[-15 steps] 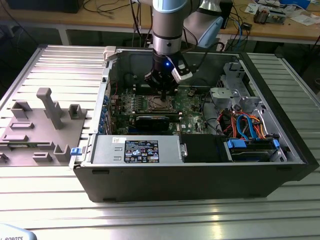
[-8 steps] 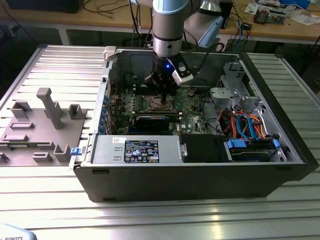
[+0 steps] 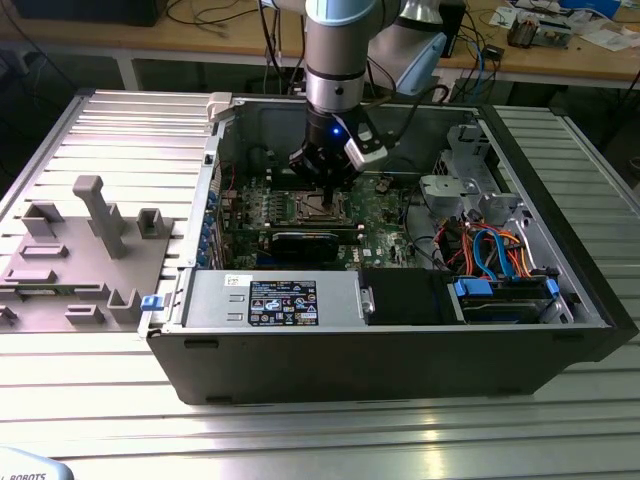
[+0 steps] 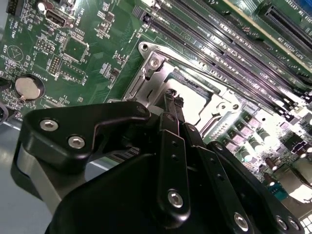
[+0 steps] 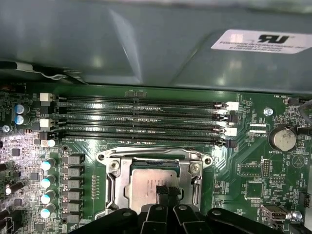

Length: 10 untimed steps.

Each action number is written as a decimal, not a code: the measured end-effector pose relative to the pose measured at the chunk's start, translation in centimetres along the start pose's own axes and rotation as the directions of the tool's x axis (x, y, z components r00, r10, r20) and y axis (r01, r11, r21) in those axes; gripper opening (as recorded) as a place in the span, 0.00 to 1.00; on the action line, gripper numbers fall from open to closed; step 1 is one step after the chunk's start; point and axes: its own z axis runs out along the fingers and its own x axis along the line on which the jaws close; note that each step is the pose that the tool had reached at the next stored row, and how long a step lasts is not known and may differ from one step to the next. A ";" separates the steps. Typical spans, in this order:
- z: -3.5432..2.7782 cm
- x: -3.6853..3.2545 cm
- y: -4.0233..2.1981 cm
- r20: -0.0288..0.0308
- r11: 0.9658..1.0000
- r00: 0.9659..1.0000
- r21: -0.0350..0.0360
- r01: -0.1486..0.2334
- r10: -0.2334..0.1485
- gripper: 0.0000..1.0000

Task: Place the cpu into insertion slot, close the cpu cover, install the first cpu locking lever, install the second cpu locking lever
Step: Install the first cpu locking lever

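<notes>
- Arm (image 3: 340, 60): reaches down into the open case (image 3: 400, 330), which lies on its side on the ribbed metal worktop (image 3: 300, 430).
- Gripper (image 3: 323, 197): positioned directly over the slot (image 3: 318, 208) on the green motherboard (image 3: 385, 205), as seen in the exterior view.
- Fingers (image 4: 174, 105): pressed together, tip to tip, with nothing held between them. In the second wrist view the tips sit at or just above the face of the cpu (image 4: 195, 100); contact cannot be confirmed.
- Cpu: seated flat in the slot (image 5: 155, 183), pale silvery face up. In the first wrist view the closed fingers (image 5: 167, 191) overlap the near edge of the cpu (image 5: 146, 183).
- Cover (image 5: 117, 187): the silvery metal frame lies down around the cpu, its window exposing the chip face. The frame (image 4: 156, 73) is also visible in the second wrist view.
- Levers: their state cannot be determined from these views.
- Memory slots (image 5: 141, 122): four long black slots run parallel just beside the slot, between it and the grey case wall (image 5: 146, 44).
- Coin battery (image 5: 282, 138): on the motherboard, well apart from the slot.
- Grey fixture (image 3: 85, 250): stands on the worktop to the exterior view's left of the case.
</notes>
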 end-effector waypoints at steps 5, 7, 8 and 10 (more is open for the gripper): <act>-0.23 0.00 -0.05 -0.001 1.000 1.000 0.011 0.000 0.000 0.11; -0.41 0.00 -0.06 -0.001 1.000 1.000 0.016 0.000 0.000 0.11; -0.47 -0.01 -0.07 -0.001 1.000 1.000 0.018 0.000 0.000 0.11; -0.65 -0.01 -0.08 -0.001 1.000 1.000 0.023 0.001 -0.001 0.11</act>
